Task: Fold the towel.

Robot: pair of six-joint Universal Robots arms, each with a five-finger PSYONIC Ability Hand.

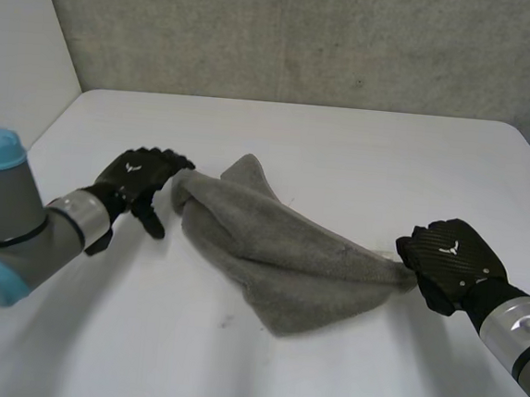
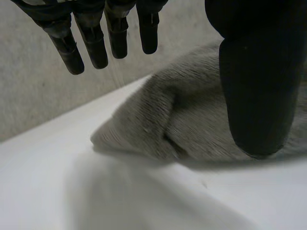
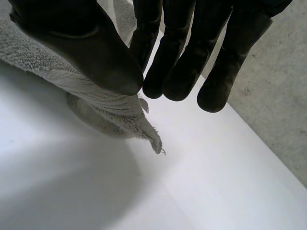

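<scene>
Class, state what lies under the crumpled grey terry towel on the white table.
The crumpled grey terry towel rests on the white table; whatever lies beneath its bunched folds is covered.

One end of the towel (image 1: 279, 255) is hidden under the right hand (image 1: 447, 261). In the left wrist view the thumb of the left hand (image 2: 254, 86) covers part of it; more runs off the edge.

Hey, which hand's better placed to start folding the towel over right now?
The right hand: its thumb and fingers pinch one end of the towel. The left hand is open beside the other end, holding nothing.
</scene>
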